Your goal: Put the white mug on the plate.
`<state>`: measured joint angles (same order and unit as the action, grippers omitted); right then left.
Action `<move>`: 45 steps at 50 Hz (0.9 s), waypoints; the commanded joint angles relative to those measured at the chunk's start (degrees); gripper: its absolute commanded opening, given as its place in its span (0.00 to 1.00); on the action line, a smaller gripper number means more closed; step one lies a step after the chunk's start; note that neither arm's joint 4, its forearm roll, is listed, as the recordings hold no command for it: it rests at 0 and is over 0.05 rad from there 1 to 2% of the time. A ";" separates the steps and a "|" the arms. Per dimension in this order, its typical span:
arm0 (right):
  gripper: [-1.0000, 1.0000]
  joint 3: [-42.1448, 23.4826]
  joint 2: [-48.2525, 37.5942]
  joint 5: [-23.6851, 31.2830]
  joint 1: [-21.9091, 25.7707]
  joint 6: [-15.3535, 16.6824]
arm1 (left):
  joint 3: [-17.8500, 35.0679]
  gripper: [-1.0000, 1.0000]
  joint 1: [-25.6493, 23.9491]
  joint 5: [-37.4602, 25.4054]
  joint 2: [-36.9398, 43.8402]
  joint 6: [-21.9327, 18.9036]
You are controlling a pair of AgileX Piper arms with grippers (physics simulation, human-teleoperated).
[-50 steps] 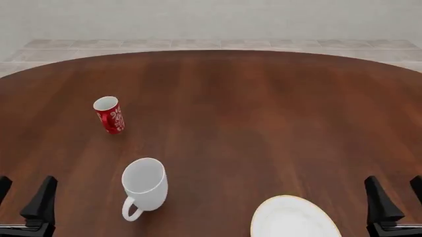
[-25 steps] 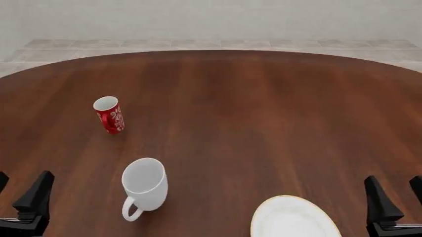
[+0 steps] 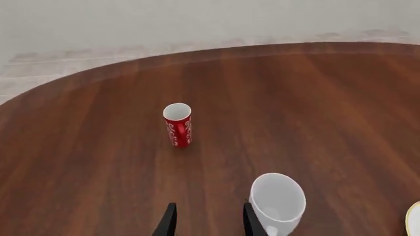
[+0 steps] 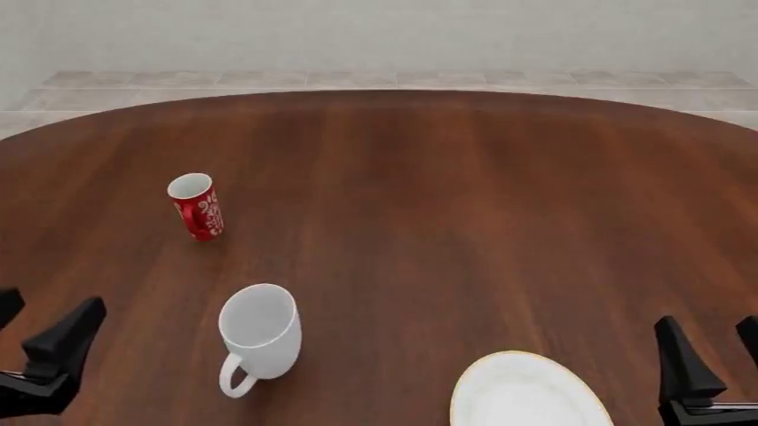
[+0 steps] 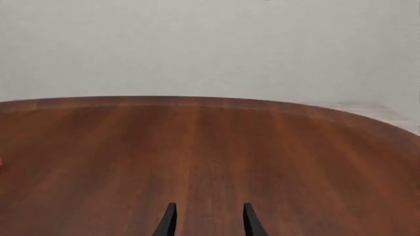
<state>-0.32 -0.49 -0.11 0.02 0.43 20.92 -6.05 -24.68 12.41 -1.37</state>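
Brown wood fills most of the view: a big round table with a pale wall and a strip of tiled floor behind it.

Far on the left, low in the front view, is the left gripper. It is tilted in toward the middle of the table. Its two dark fingers are spread apart with nothing between them. They touch nothing. The left wrist view looks along them at the two mugs, so I think this arm is the one getting ready to pick up.

Next comes the red mug. It stands upright, farther back on the table, well apart from everything else. It is not part of the job.

Closer to the arms is the white mug. It stands upright on the bare wood with its handle turned toward the arms. It sits near the left gripper, so that arm has the easy reach.

To the right of it is the plate, at the near edge, partly cut off. Nothing is on it yet. The white mug is apart from it.

Far right is the right gripper. Its fingers are spread too, and hold nothing. It points out over bare table, away from both mugs.
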 commanded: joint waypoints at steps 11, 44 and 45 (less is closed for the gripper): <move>1.00 0.17 -0.42 -0.51 -0.29 -0.25 | 4.55 1.00 -6.26 -5.44 10.75 -0.52; 1.00 0.09 -1.26 -1.28 -0.28 -0.26 | 1.34 1.00 -14.35 -2.53 21.16 -7.55; 1.00 0.08 -1.30 -1.31 -0.28 -0.26 | 1.12 1.00 -14.16 -2.06 21.74 -7.50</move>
<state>-0.19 -1.42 -1.09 -0.26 0.17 23.30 -17.92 -28.36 30.34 -9.31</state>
